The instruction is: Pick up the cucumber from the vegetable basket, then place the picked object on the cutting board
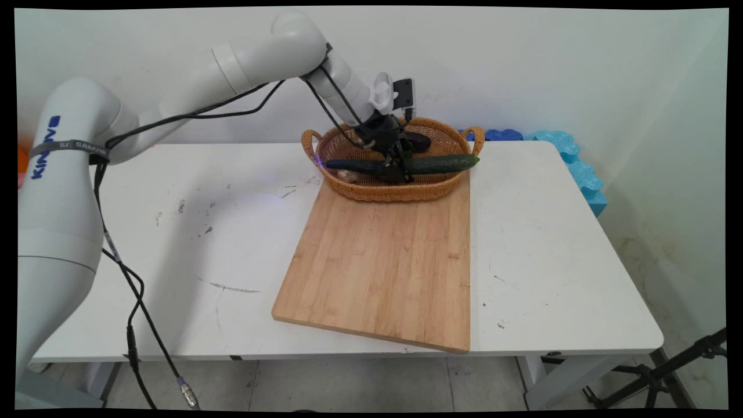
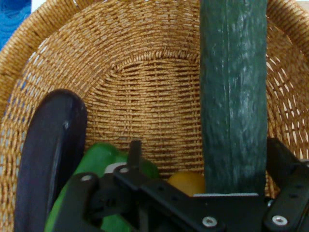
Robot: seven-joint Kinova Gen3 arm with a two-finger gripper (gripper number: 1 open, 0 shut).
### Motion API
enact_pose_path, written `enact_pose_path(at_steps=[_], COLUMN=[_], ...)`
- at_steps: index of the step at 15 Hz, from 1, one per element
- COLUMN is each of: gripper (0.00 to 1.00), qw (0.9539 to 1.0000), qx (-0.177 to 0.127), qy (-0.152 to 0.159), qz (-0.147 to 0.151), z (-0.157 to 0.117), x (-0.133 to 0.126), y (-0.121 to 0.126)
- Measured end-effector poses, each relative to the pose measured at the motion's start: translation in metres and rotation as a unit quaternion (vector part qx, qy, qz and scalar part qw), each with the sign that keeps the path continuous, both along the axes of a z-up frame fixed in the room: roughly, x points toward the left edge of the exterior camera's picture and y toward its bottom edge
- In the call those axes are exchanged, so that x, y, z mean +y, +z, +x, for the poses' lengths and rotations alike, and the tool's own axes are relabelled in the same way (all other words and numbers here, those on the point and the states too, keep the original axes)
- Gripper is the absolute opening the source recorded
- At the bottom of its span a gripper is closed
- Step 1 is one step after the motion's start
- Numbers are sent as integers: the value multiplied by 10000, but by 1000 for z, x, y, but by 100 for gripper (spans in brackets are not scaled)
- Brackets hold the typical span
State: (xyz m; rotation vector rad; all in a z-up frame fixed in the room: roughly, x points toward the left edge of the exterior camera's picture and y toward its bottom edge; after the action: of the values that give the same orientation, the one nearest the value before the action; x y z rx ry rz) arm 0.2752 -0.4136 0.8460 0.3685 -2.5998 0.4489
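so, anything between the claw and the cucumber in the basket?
Nothing visible. The claw is down in the basket, right at the cucumber, which lies across the basket. The eggplant and a green vegetable sit off to one side, not between them.

Main view: bright, even, diffuse room light. Soft arm shadow falls on the white table (image 1: pixel 203 232) left of the bamboo cutting board (image 1: pixel 383 261). No hard glare on the board. Straight lines bow toward the frame edges.

Hand view: dimmer, warm. Cucumber (image 2: pixel 234 92) shows pale sheen streaks; wicker basket (image 2: pixel 145 87) weave slightly soft.
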Motion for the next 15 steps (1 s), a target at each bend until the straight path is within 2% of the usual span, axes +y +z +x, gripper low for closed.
enact_pose_path(at_steps=[1,2,9,15], gripper=[100,0,0,0], qw=[10000,10000,9999,10000], qx=[-1,-3,-9,57], qy=[-15,-32,-95,-50], qz=[8,13,40,15], z=[-2,-3,-10,-13], x=[-1,-3,-7,-1], y=[-1,-3,-4,11])
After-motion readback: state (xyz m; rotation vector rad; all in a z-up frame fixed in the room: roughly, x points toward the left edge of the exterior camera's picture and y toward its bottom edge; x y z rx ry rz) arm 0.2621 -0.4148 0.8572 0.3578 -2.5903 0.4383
